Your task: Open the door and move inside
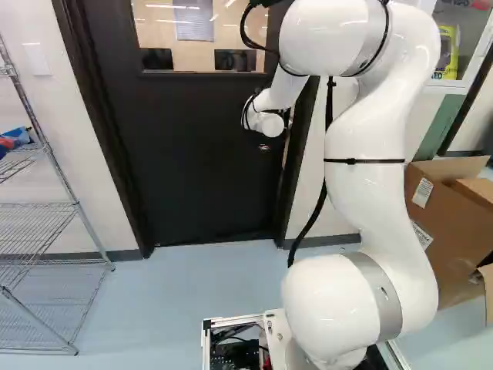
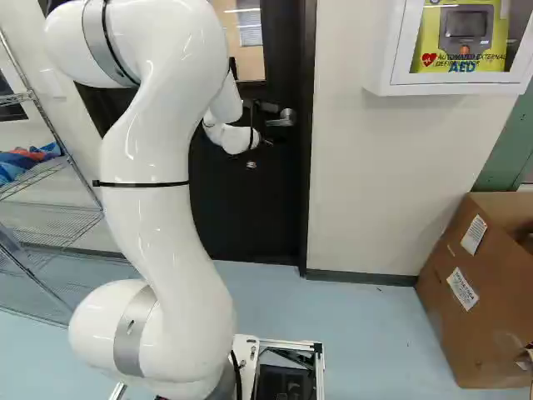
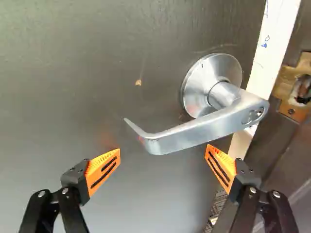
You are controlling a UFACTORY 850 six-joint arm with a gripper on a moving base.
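Observation:
The gripper [image 2: 261, 107] is small and dark in the right base view, beside the silver lever handle [image 2: 287, 117] on the dark door [image 1: 208, 169]. Seen from the wrist, the gripper [image 3: 163, 158] stands open, its orange pads wide apart with nothing held. Just ahead of the fingers lies the lever [image 3: 194, 133], its curved free end across the space between them and its round base farther off on the door [image 3: 73, 73]. A light strip and a brass strike plate [image 3: 294, 92] show past the handle, so the door looks slightly ajar.
A wire shelf [image 1: 46, 204] stands left of the door. Right of it, in the right base view, are a pale wall [image 2: 383, 183], a white wall cabinet [image 2: 466, 82] and a cardboard box [image 2: 466, 308] on the floor. The dark door frame [image 2: 306, 167] runs beside the handle.

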